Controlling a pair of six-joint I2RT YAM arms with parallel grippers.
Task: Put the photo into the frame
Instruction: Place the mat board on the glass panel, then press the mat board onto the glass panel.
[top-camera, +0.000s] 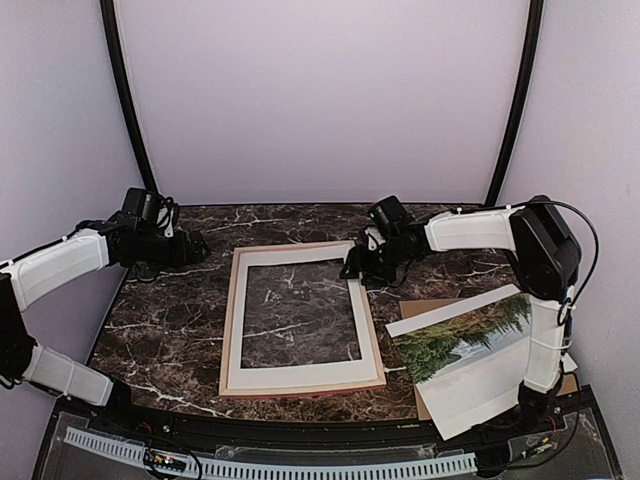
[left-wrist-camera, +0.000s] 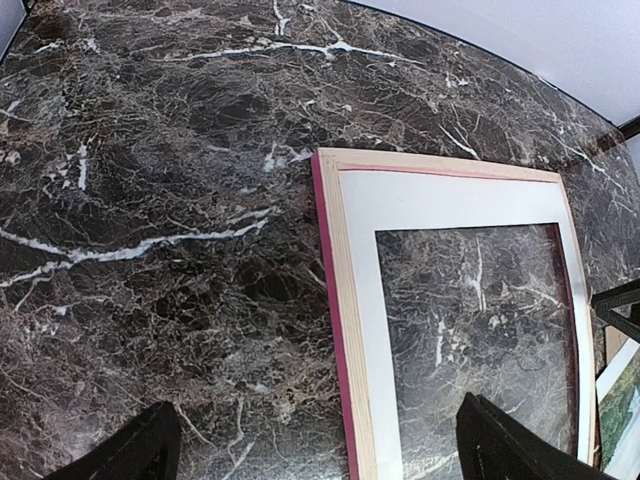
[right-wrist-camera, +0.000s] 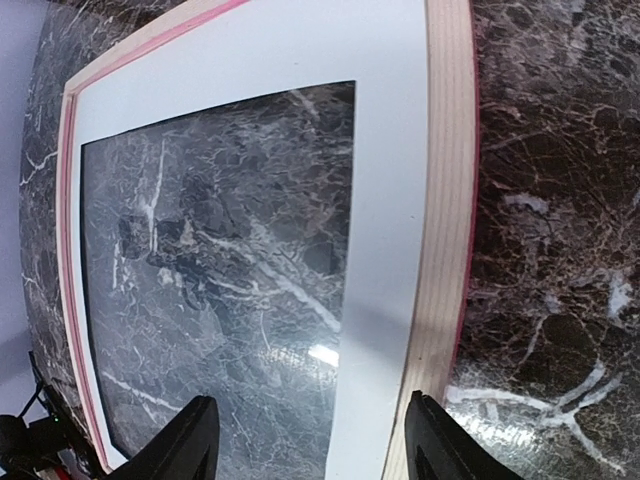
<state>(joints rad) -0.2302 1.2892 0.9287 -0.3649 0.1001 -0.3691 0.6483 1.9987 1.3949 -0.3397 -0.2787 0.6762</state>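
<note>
mat board (top-camera: 238, 322) fills frame (top-camera: 296, 246); photo (top-camera: 466, 346) rests on backing board (top-camera: 424, 306).

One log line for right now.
left gripper open, empty | right gripper open above frame | photo outside frame, right of it

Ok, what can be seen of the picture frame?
The thin-railed wooden picture frame lies flat on the dark marble table, back up: pale bare wood rails, pink-red showing along the outer edges. A white windowed mat board sits inside it; marble shows through. The right tool hangs open over its far right corner.
</note>
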